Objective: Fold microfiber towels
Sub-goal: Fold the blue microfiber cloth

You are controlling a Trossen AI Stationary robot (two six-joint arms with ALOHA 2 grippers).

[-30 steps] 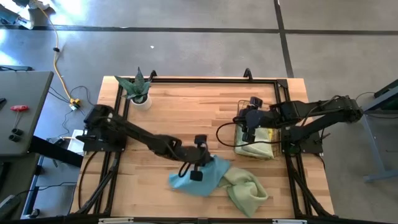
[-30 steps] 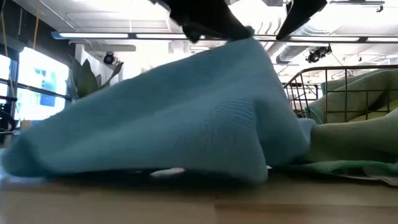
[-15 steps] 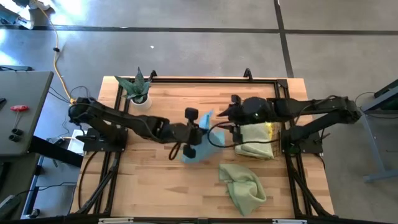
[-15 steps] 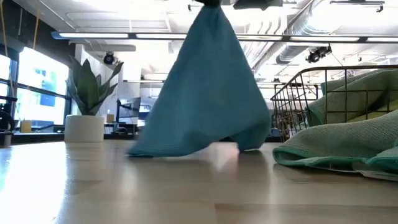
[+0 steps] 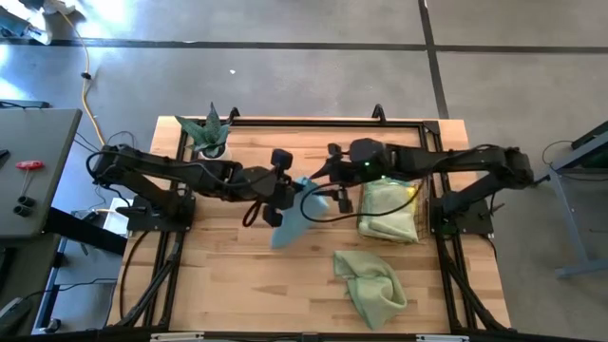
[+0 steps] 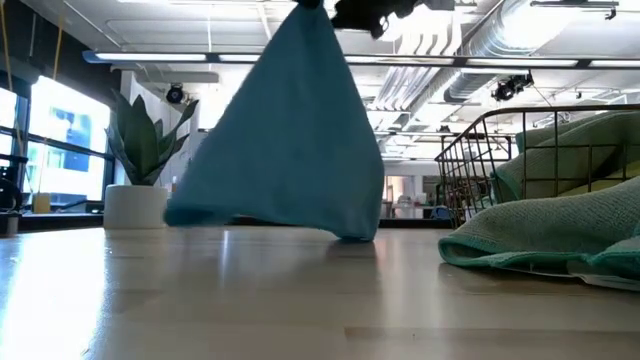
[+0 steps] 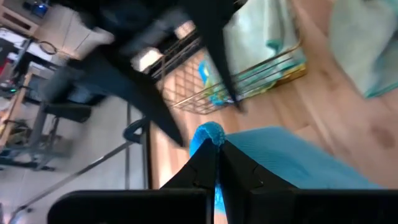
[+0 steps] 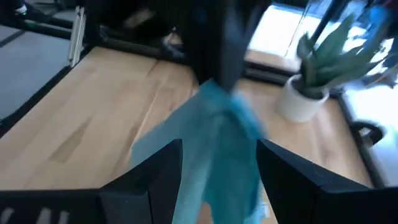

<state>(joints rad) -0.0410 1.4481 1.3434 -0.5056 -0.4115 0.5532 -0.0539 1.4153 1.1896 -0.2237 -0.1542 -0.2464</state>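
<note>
The light blue microfiber towel (image 5: 288,223) hangs as a cone over the table's middle, its lower edge (image 6: 270,222) down at the tabletop. My left gripper (image 7: 216,155) is shut on its top corner. My right gripper (image 8: 219,165) is open just right of that corner, a finger on either side of the hanging cloth (image 8: 217,137); I see no touch. A pale green towel (image 5: 372,283) lies crumpled near the front right. More green towels fill the wire basket (image 5: 389,211) at the right. My left gripper pinches a bunched corner (image 7: 208,133) of the light blue towel between its two shut fingers, and a small tuft sticks out past the fingertips. The fingers slant downward from the table's left side. The towel hangs slack below them (image 6: 300,130), its bottom edge at the table.
A potted plant (image 5: 211,138) in a white pot stands at the far left. The copper wire basket (image 6: 500,150) stands at the right. A black frame (image 5: 304,122) runs along the table's edges. Bare wood lies left of and in front of the hanging towel.
My left gripper has risen and gone toward the far edge and a little left, staying shut. The blue towel has been pulled from a half-lifted spread into a hanging cone, its lower edge dragged along. My right gripper has swung from over the basket leftward to the towel's top.
</note>
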